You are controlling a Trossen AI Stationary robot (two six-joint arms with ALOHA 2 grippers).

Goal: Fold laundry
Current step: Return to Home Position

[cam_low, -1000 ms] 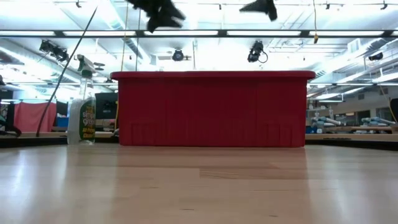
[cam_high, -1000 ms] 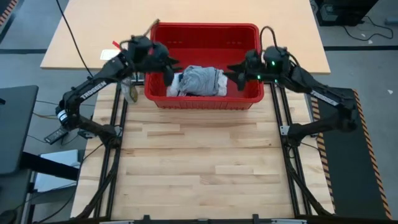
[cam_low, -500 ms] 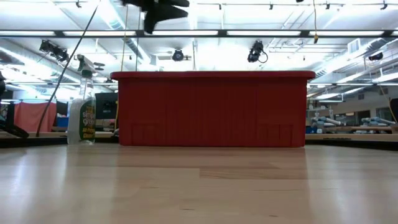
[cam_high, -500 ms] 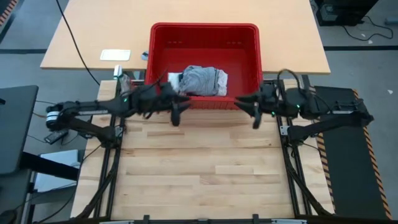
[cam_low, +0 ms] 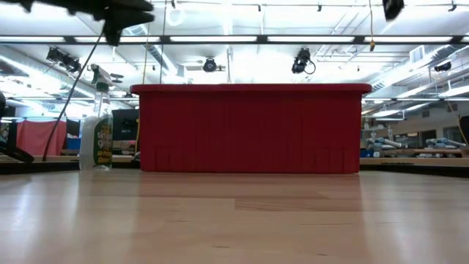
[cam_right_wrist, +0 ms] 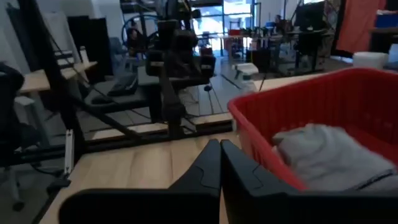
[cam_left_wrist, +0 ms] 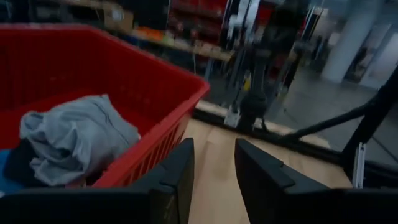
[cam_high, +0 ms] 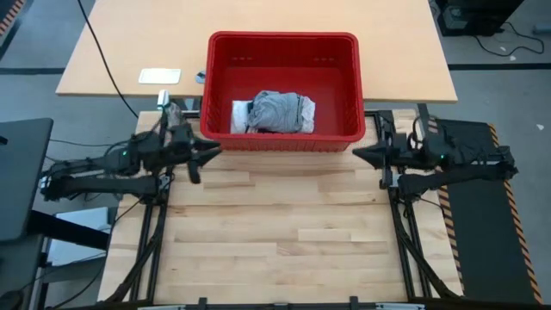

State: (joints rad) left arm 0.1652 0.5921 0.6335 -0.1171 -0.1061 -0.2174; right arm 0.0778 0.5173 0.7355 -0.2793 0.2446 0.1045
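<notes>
The laundry lies heaped in the red basket (cam_high: 284,38). A crumpled grey piece (cam_high: 277,110) (cam_left_wrist: 74,134) (cam_right_wrist: 323,152) is on top, with a white piece (cam_high: 239,114) at its left and a dark bit (cam_left_wrist: 13,163) under it. My left gripper (cam_high: 205,159) (cam_left_wrist: 214,163) hovers open off the basket's near left corner, nothing between its fingers. My right gripper (cam_high: 355,154) (cam_right_wrist: 219,152) hovers shut off the near right corner. Both point level toward the table's middle.
The basket stands on the table's far part. Bare wooden tabletop (cam_high: 275,224) stretches from it to the near edge. A spray bottle (cam_low: 97,125) stands left of the basket, behind my left gripper. A white card (cam_high: 159,76) lies on the tan table beyond.
Both grippers have drawn back from over the basket toward the near side and sunk, the left ending off the basket's left corner, the right off its right corner. The right gripper has shut with nothing in it. The laundry has not moved.
</notes>
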